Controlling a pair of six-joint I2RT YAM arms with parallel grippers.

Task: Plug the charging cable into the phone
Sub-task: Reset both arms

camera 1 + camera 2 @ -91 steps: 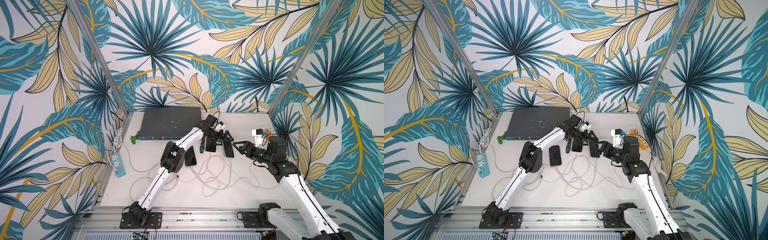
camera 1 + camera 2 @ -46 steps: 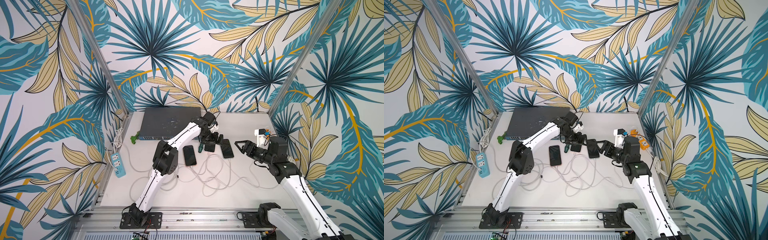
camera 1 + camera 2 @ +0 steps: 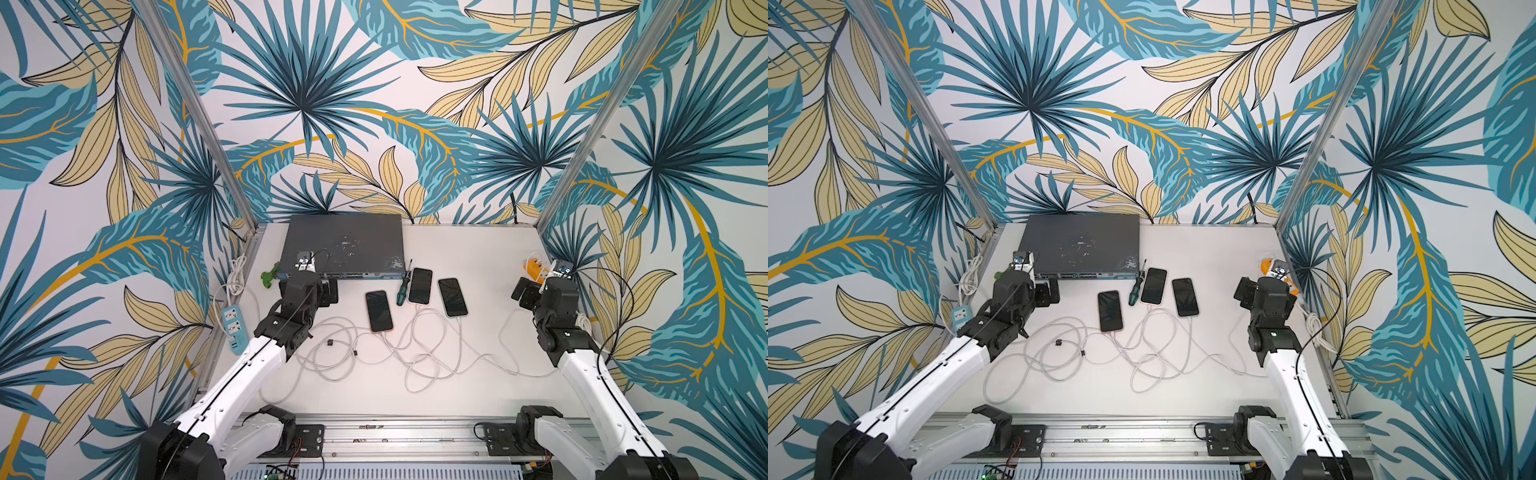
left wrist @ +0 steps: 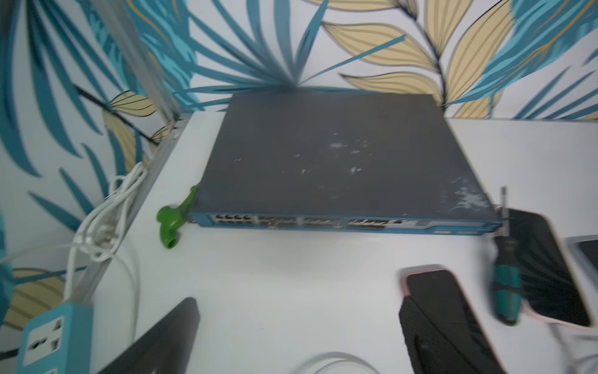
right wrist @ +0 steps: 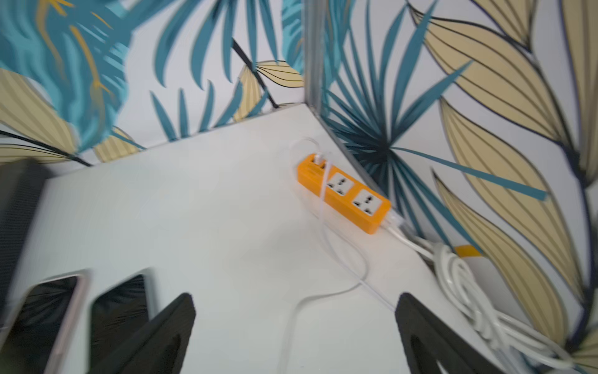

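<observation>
Three dark phones lie on the white table in both top views: one (image 3: pixel 379 311) (image 3: pixel 1110 310) nearest the left arm, one (image 3: pixel 420 286) in the middle, one (image 3: pixel 453 297) on the right. White charging cables (image 3: pixel 411 345) (image 3: pixel 1142 349) loop in front of them, and a cable end meets the near edge of each phone. My left gripper (image 3: pixel 328 293) (image 4: pixel 297 306) stands open and empty in front of the network switch, left of the phones. My right gripper (image 3: pixel 521 291) (image 5: pixel 296 302) is open and empty, right of the phones, over a white cable (image 5: pixel 323 291).
A dark network switch (image 3: pixel 345 245) (image 4: pixel 339 155) sits at the back. A green-handled screwdriver (image 3: pixel 403 293) (image 4: pixel 506 291) lies beside the middle phone. An orange power strip (image 5: pixel 343 194) is at the right wall, a blue one (image 3: pixel 235 330) at the left edge. A small green object (image 4: pixel 170 223) lies by the switch.
Both arms have drawn away from the phones: the left gripper swung left to the switch's front, the right gripper pulled right and opened wider. The phones now lie free.
</observation>
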